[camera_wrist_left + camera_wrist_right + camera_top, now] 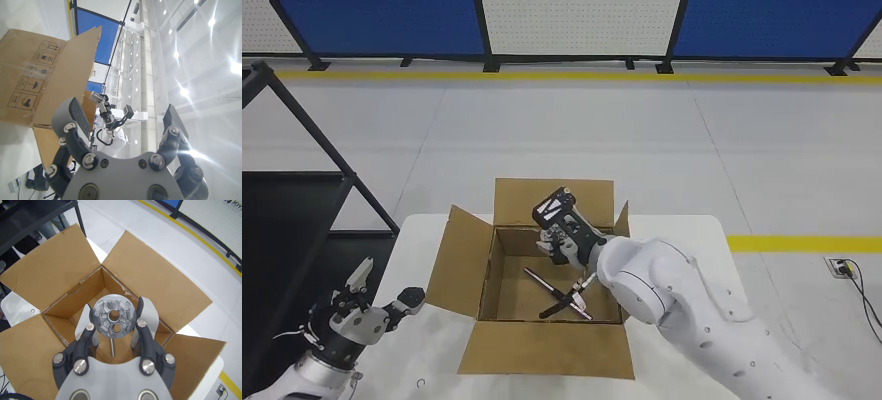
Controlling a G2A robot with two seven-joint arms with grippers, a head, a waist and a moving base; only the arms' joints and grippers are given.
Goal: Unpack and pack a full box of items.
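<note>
Lower left of the top view: the left gripper [384,290] sits off the table [422,250] corner, jaws spread wide and empty, well apart from the box [542,350].

Centre: the box stands on the table with all four flaps folded outward. A thin metal rod lies on its floor.

Centre right: the right gripper [115,311] hangs over the box opening, clamped on a grey metal disc [122,311]. The fingers pinch the disc by opposite points of its rim, face toward the wrist camera, directly above the rod.

Risks, as judged:
- The hold is on two narrow rim points only. The disc could pivot or slip and drop onto the rod.
- Whether the disc is going in or coming out cannot be told. Either way, a path close to the far wall could catch the disc on a flap.
- The forearm passes near the right flap, and contact there would shift the box.
</note>
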